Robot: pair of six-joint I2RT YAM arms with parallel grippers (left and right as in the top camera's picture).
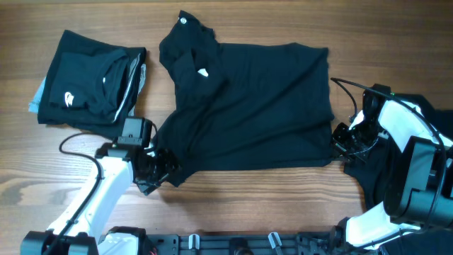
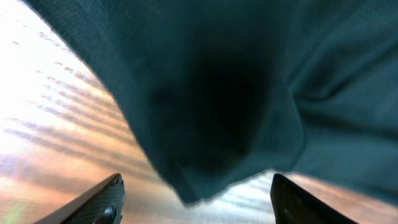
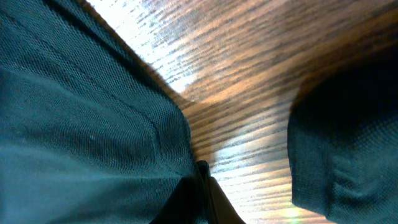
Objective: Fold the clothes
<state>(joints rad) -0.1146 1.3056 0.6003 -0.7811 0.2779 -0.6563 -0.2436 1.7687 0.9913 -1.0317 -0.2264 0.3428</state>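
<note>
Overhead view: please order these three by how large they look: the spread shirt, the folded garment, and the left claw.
Largest: spread shirt.
Middle: folded garment.
Smallest, clearly: left claw.

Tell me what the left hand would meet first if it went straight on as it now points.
The spread black shirt: its corner lies right ahead of the left hand, between its open fingers. Depth is unclear; it may already touch.

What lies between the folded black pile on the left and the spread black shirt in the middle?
Only a bare strip of wooden table lies between the folded pile and the spread shirt; the overhead view shows it.
</note>
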